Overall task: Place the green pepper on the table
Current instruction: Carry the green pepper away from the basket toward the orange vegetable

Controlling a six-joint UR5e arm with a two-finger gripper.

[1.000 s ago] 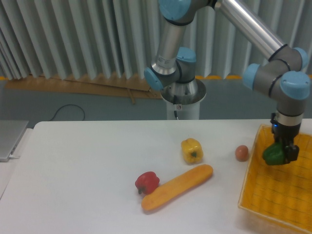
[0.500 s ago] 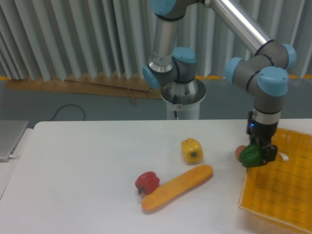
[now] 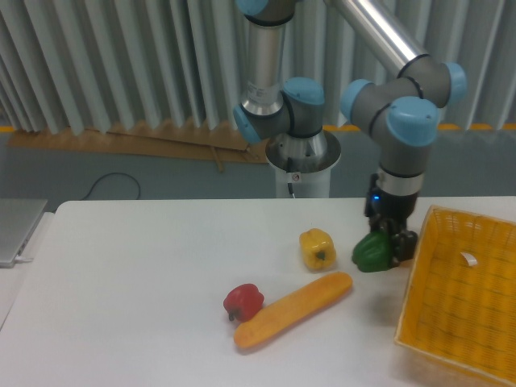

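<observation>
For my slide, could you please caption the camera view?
Gripper holds green pepper over table, beside yellow pepper.

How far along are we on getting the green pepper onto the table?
Done: the green pepper is out of the yellow basket and over the white table, right of the yellow pepper. In hand: the gripper is shut on it; it is held clear of the tabletop. Left: set it down, open the fingers and pull away.

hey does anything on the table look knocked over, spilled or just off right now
Nothing stands out. The green pepper is held in the gripper beside the yellow pepper; the red pepper, long orange vegetable and yellow basket look undisturbed.
</observation>
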